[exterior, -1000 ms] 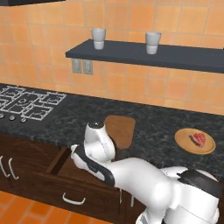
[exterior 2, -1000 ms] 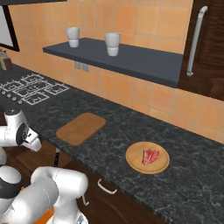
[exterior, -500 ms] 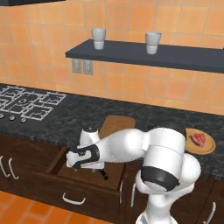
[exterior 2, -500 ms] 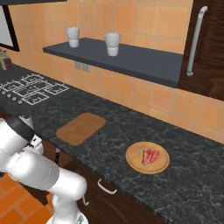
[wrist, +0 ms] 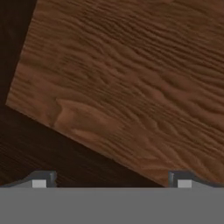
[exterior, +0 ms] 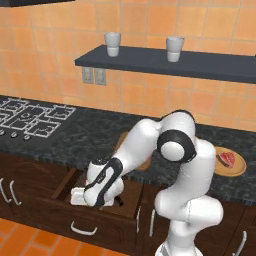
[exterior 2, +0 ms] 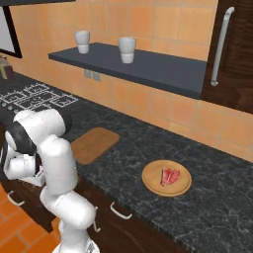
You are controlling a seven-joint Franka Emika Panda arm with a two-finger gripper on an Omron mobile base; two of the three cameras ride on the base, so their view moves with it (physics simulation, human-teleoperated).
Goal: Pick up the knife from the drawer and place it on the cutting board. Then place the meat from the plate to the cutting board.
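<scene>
— Drawer [exterior: 65,186] first, far left and low: pulled out under the worktop [exterior: 65,137], and the arm bends down into it.

— And the fingers [wrist: 39,180]?

— Spread wide, nothing between them. In the hand view they sit just above the drawer's wood-grain bottom, one tip at each lower corner, with a darker band of wood crossing the lower left.

— Can you see the knife?

— Only a small dark bit beside the hand, low in the drawer; I cannot tell whether that is the handle. The hand itself hides the rest.

— Moving right?

— Cutting board [exterior 2: 94,144] lies flat on the dark speckled worktop, just behind the arm's elbow in the left base view, with nothing on it.

— Further right?

— Plate [exterior 2: 153,184], well apart from the board, about midway between the worktop's front and back edges. Meat [exterior 2: 170,176] lies on it, slightly off centre.
</scene>
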